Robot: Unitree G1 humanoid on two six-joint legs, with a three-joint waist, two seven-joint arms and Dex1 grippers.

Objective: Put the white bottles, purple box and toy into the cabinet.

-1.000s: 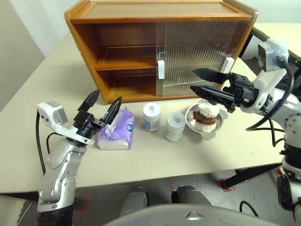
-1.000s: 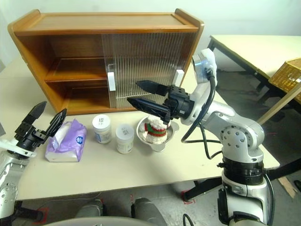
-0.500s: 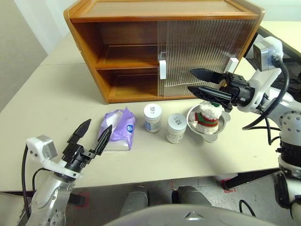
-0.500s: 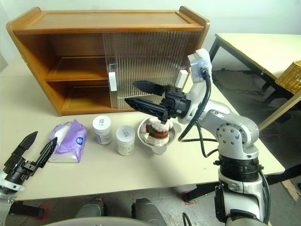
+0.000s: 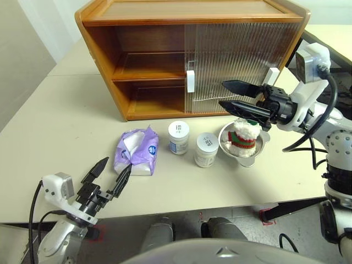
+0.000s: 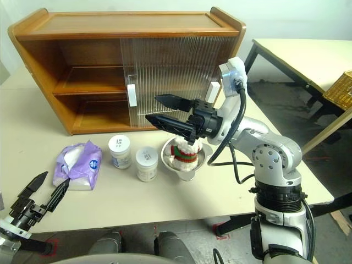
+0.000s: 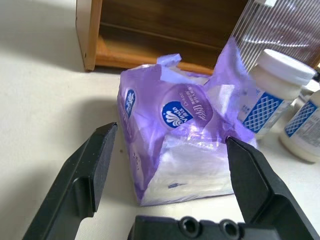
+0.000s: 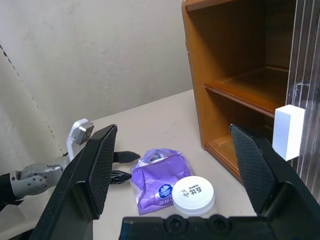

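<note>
Purple box [image 7: 175, 150]: round blue mark, white script unreadable; white bottles [image 5: 177, 137] carry blue-patterned labels. Left gripper [image 5: 109, 177] and right gripper [image 5: 230, 94]: jaws spread, empty.

A pale beige desk [image 5: 66, 110] stands against a plain light wall [image 8: 100, 60]. Beside it on the right, over grey floor [image 6: 286, 104], a second table [image 6: 308, 58] carries a yellow wicker basket [image 6: 340, 88].

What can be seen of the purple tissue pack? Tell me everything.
The purple tissue pack is soft lavender plastic film, torn open on top with white tissue showing, and has a round blue logo. It lies on the beige table in front of the cabinet's open side, beside a white jar. Nothing grips it.
</note>
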